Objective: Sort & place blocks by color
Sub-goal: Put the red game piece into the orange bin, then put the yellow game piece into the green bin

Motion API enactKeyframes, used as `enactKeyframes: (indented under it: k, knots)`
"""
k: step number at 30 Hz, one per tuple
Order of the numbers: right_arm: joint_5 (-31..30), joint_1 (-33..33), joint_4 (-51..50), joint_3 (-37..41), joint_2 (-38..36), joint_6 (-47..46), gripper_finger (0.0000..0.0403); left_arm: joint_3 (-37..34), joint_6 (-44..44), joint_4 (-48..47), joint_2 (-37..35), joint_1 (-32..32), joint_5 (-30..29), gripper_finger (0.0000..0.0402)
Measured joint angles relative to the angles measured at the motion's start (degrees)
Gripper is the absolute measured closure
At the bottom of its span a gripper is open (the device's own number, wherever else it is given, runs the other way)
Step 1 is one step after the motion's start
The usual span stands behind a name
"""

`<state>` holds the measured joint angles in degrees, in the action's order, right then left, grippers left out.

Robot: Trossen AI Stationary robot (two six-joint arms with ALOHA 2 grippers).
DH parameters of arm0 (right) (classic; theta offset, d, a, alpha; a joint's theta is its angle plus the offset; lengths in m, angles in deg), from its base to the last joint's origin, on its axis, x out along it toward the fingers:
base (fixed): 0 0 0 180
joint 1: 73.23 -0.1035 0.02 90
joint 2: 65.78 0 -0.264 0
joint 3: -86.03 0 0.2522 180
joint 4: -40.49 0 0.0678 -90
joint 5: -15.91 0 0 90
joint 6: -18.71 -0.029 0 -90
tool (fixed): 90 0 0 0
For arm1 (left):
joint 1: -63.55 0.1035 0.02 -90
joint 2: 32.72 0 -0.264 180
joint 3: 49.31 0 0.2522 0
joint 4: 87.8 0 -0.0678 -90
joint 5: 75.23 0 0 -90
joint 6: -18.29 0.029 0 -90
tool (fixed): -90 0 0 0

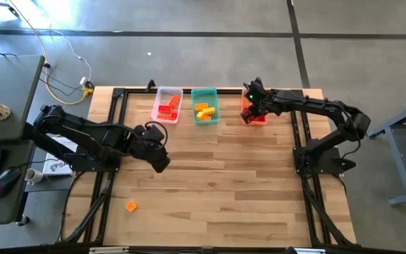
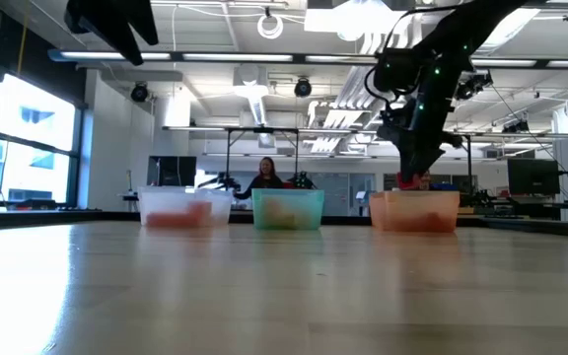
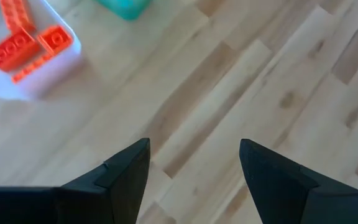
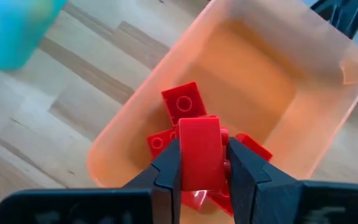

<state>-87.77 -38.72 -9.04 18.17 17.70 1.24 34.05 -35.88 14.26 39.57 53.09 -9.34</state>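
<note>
The right gripper (image 4: 202,165) is closed on a red block (image 4: 199,152) and hangs directly over the orange bin (image 4: 278,68). The block stands on end between the fingers, its long axis running along them and pointing down into the bin. The drop spot lies straight below the grip, so the coming move appears to need only a release, with little or no sideways travel. In the low view the right gripper (image 2: 414,148) sits just above the bin's rim (image 2: 414,196).

Contents, as far as visible:
- Orange bin (image 1: 249,117): several red blocks, lying loose and overlapping under the held one.
- Teal bin (image 1: 204,92): yellow-orange blocks (image 1: 204,111).
- Clear bin (image 1: 168,92): orange-red blocks (image 1: 168,107); the left wrist view shows oblong ones and a square one (image 3: 56,38) inside.

One orange block (image 1: 131,206) lies alone on the table (image 1: 224,183), near the front-left corner, well apart from all three bins. The left gripper (image 1: 159,156) is much the nearer to it. That gripper hovers over bare wood with its fingers (image 3: 126,171) spread and nothing between them; the stray block lies toward the table's front edge from it.

Judged from this layout, the sort is nearly complete: one block in hand, one left on the table.
</note>
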Motion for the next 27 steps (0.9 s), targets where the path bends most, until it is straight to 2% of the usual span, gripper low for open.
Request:
enactKeyframes:
  k: [10,16,27]
  knots:
    - [6.41,5.48,0.18,0.02,0.11,2.4,0.0297,-6.62,-11.86,-2.1,0.0,-8.66,5.41,0.0165]
    - [8.31,6.51,0.24,0.02,0.15,4.5,0.0277,-9.48,-23.21,-2.12,0.0,-15.1,9.8,0.0165]
    - [8.77,6.62,2.82,-0.1,0.15,4.28,0.0193,-13.25,-41.49,-2.03,0.0,-22.76,26.02,0.0165]
